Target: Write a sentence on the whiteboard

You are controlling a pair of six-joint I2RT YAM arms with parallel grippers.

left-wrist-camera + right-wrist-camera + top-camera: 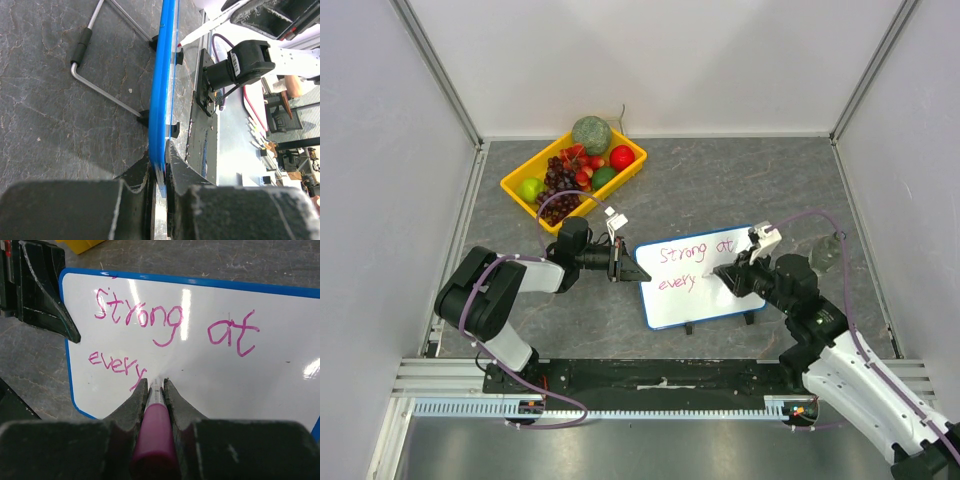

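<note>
Illumination is bright, even and diffuse from overhead; in the top view the arms cast only faint, soft shadows on the bench (720,190). In the right wrist view, the whiteboard (210,380) carries vertical glare streaks and a bright patch at its right edge. The left tool (159,157), right tool (156,385) and marker (152,440) are blurred close to their lenses.

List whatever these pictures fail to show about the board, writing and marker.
Right wrist view: the marker tip sits between the right gripper fingers; contact with the whiteboard unclear.
Left wrist view: whiteboard edge-on in the left gripper, so the sentence is unseen.
Right wrist view: frame cuts off the whiteboard's right end.
</note>
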